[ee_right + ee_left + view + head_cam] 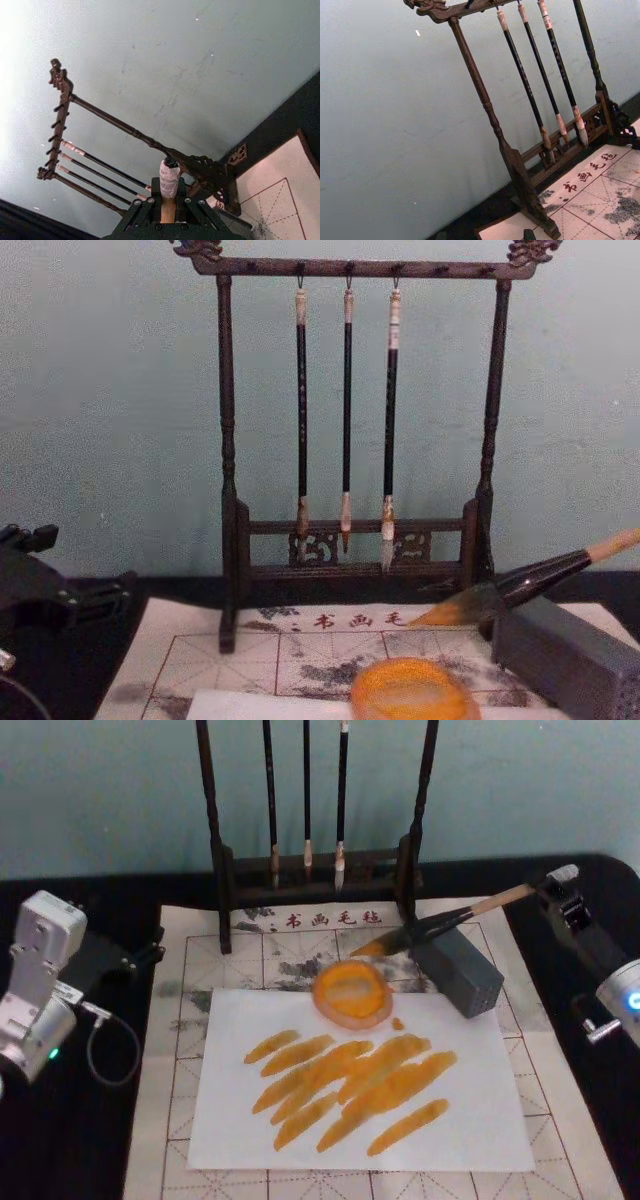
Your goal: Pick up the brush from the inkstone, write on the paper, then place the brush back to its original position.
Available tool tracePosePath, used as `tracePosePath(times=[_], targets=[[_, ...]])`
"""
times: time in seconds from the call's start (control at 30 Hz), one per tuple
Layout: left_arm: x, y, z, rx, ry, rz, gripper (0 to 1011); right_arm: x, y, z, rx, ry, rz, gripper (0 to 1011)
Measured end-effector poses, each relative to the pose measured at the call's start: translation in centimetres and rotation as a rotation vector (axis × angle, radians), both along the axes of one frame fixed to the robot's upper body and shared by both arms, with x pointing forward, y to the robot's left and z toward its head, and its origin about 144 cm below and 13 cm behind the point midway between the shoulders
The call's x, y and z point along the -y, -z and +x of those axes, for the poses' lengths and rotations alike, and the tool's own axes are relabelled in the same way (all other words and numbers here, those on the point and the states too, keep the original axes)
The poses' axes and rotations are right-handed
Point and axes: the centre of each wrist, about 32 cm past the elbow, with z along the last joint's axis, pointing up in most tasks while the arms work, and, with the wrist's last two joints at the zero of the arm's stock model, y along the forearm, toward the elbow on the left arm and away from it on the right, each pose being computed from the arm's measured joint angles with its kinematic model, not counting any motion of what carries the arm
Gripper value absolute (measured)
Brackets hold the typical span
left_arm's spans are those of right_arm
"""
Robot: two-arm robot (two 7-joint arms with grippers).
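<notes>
The brush (440, 925) slants down to the left, its black lower section lying on the grey inkstone block (462, 972). Its orange-stained tuft (445, 614) hangs past the block, above the mat. My right gripper (553, 890) is at the pale handle's far end. In the right wrist view the fingers (145, 207) press on the handle (168, 210) from both sides. The white paper (470, 1115) lies in front and carries several orange strokes. My left gripper (110, 955) is parked at the left, off the mat.
An orange dish (351, 992) sits on the paper's far edge. A dark wooden rack (228, 440) with three thin hanging brushes (346, 420) stands behind. A beige mat (200, 960) with a red grid lies under the paper on the black table.
</notes>
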Motion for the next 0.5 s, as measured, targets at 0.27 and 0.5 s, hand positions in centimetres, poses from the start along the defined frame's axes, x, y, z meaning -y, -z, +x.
tracePosePath(times=[0.27, 0.5], targets=[[0.0, 0.0, 0.0, 0.000, 0.000, 0.000, 1001, 0.3, -0.7, -0.9, 0.017, -0.010, -0.027, 184], [0.0, 0.0, 0.0, 0.000, 0.000, 0.000, 1001, 0.7, -1.2, -1.6, 0.018, -0.020, -0.061, 184]])
